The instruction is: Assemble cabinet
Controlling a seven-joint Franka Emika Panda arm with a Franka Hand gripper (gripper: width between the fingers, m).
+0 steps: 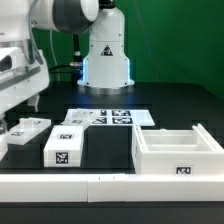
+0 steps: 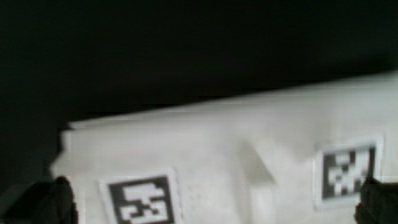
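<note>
1. Nearest, the cabinet box (image 1: pixel 160 160) sits on the counter (image 1: pixel 190 108), at the exterior view's right.
2. A smaller white block (image 1: pixel 65 145) stands apart beside it.
3. Our jaws hang spread wide over a flat panel (image 1: pixel 25 128), empty.
4. Beyond, we see the marker board (image 1: pixel 110 117).

Lying on black bench (image 1: pixel 182 110): marker board (image 1: pixel 120 117) centre, open cabinet box (image 1: pixel 155 165) toward exterior view's right, tagged block (image 1: pixel 65 148) and flat panel (image 1: pixel 27 128) opposite.

Large white cabinet box (image 1: pixel 160 160), open top up, tagged front, flat white panel (image 1: pixel 27 127) well apart
</note>
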